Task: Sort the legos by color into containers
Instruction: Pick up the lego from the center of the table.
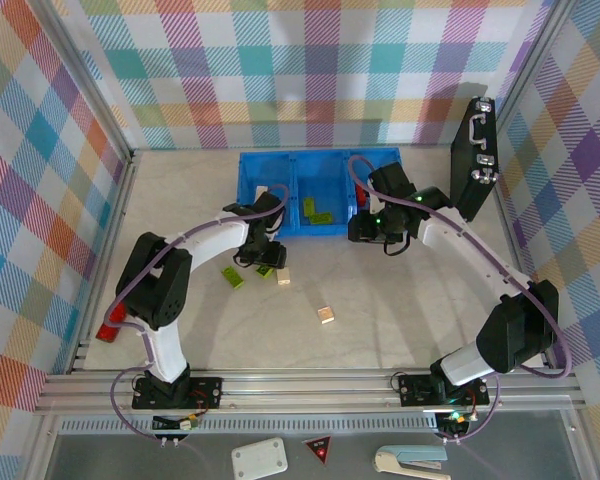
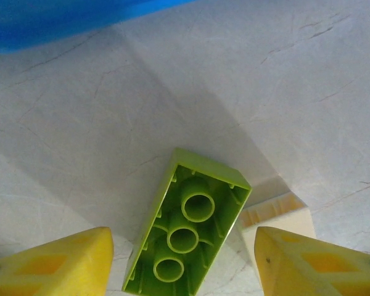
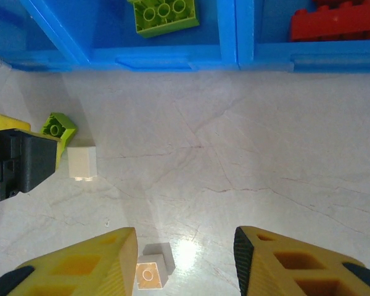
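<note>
Pale, glossy marbled tabletop [image 1: 400, 300] lies inside pastel checked cloth walls. From above, the moulded blue tray [image 1: 277, 170] sits at the far middle, with sorted lime bricks [image 1: 316, 207] in its centre compartment. A black case [image 1: 477, 150] stands upright to the tray's right. The left gripper [image 1: 262, 258] is just in front of the tray's left compartment, and the right gripper [image 1: 370, 232] is in front of its right one, its arm covering part of that compartment. Nearer than the tray lie a second lime brick [image 1: 232, 278] and a lone tan brick [image 1: 326, 314].

At the left wrist, the tray wall [image 2: 49, 24] crosses the top left corner. The left gripper [image 2: 184, 246] stands open with its yellow fingers [image 2: 55, 265] on either side of a lime brick [image 2: 188, 231], gripping nothing. The brick lies hollow side up, showing three round tubes. Its long axis runs toward the tray, slanting right. A tan brick [image 2: 277, 213] lies just beside it.

At the right wrist, the tray [image 3: 172, 58] spans the top, with a sorted lime brick [image 3: 163, 15] and red bricks [image 3: 333, 24] in adjoining compartments. The right gripper [image 3: 185, 246] is parted and holds nothing. The lone tan brick [image 3: 154, 268] shows beside one finger.
</note>
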Robot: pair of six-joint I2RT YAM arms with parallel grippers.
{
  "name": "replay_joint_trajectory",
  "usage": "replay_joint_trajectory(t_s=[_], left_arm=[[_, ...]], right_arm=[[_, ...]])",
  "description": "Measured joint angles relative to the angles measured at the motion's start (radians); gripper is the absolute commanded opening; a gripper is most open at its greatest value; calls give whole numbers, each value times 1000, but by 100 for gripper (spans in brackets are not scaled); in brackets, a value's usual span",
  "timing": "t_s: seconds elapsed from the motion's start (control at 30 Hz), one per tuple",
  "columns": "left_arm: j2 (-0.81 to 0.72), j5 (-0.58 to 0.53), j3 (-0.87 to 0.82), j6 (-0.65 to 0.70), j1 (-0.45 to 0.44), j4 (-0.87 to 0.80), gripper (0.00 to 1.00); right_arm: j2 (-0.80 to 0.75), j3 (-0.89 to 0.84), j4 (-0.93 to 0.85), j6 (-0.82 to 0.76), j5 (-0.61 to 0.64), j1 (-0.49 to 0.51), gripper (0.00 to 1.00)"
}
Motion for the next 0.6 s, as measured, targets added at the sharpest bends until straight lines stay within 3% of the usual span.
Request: replay_joint_trajectory(t_s=[0.6], left_arm=[[40,-19,-4,8,-6,2,46]], right_arm=[[-2,-2,-20,9,0,0,47]])
